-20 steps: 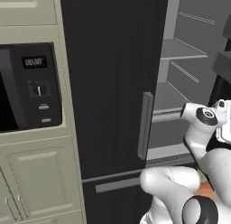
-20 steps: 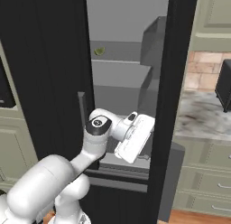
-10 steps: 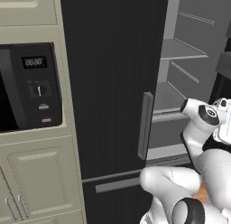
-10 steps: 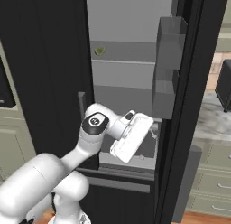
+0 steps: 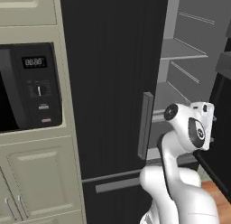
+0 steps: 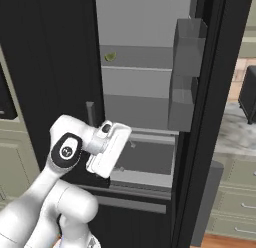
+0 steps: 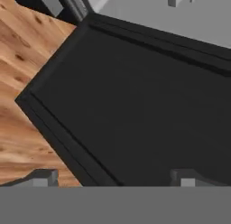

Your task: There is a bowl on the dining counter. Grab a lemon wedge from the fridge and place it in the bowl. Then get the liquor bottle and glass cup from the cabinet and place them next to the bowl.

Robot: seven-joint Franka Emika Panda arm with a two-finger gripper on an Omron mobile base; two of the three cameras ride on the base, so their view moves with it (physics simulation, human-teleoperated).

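Jaws stand wide apart on the gripper (image 7: 115,177), its two tips far from each other, nothing between them and touching nothing, above the dark face of the fridge door (image 7: 135,105). Lemon wedge (image 6: 110,56), small and yellow-green, lies on an upper shelf (image 6: 137,57) inside the open fridge (image 6: 145,92), well above the arm (image 6: 75,157).

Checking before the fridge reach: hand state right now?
Hand: open, holding nothing; its fingertips stand wide apart above the dark fridge door.
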